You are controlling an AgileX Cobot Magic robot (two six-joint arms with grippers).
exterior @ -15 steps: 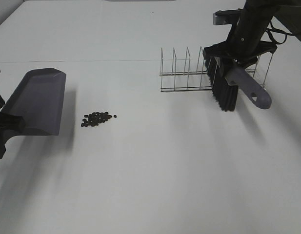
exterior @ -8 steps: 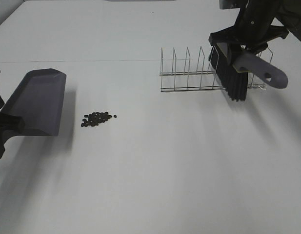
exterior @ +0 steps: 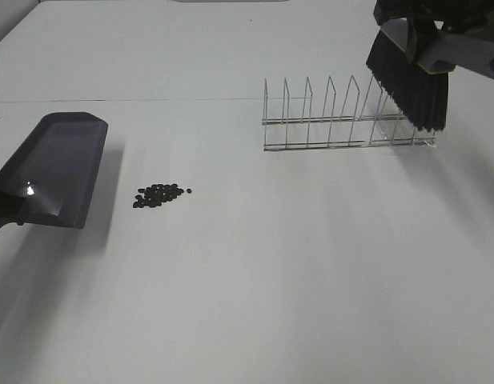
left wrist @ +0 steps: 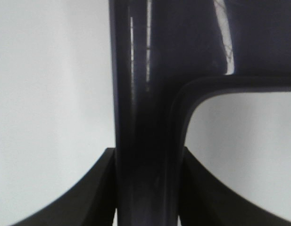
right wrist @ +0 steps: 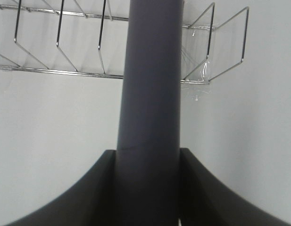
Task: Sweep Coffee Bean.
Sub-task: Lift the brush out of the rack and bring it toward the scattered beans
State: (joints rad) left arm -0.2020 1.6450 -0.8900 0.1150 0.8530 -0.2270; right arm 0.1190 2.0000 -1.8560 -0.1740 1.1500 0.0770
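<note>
Left jaws clenched on dustpan (exterior: 58, 164) handle, pan tilted, raised off desk (exterior: 271, 304). Coffee bean (exterior: 158, 194) cluster lies on desk near left jaws, just past pan's front edge, touching neither pan nor jaws. Right jaws clenched on brush (exterior: 413, 84) handle; bristles hang down over end of wire rack (exterior: 327, 128). Coffee bean cluster well apart from right jaws, beyond rack's other end.

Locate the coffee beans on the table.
In the exterior high view the coffee beans lie in a small pile left of centre, just right of the dustpan, not touching it.
</note>
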